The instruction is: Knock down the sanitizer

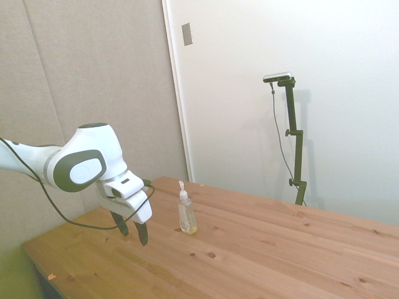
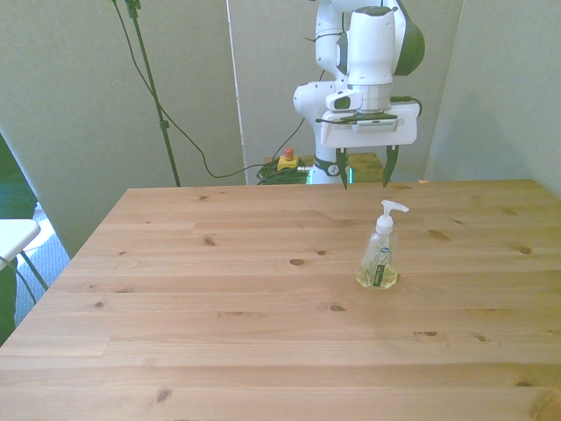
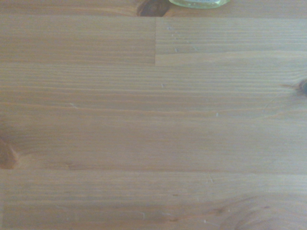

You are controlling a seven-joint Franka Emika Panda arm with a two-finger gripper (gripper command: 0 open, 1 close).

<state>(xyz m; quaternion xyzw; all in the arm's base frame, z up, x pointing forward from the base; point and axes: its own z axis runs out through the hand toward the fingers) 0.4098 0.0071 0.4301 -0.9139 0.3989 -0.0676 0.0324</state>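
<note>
The sanitizer (image 1: 187, 215) stands upright on the wooden bench (image 1: 262, 249), its white pump nozzle on top and yellowish liquid filling its lower part. In the front view it sits toward the front view's right half of the bench (image 2: 219, 307), nearer the far edge than the near edge, with bare wood all around it. The gripper (image 1: 133, 232) hangs above the bench near the far edge, pointing down, its two dark fingers (image 2: 389, 165) spread apart and grasping nothing. It is clear of the sanitizer (image 2: 379, 259), not touching it; in the side view the bottle stands just beyond the fingertips, near them but apart. In the wrist view almost the whole frame is bare bench planks (image 3: 153, 124), and only the bottle's base (image 3: 197, 3) shows at the picture's border, with a dark knot in the wood beside it.
</note>
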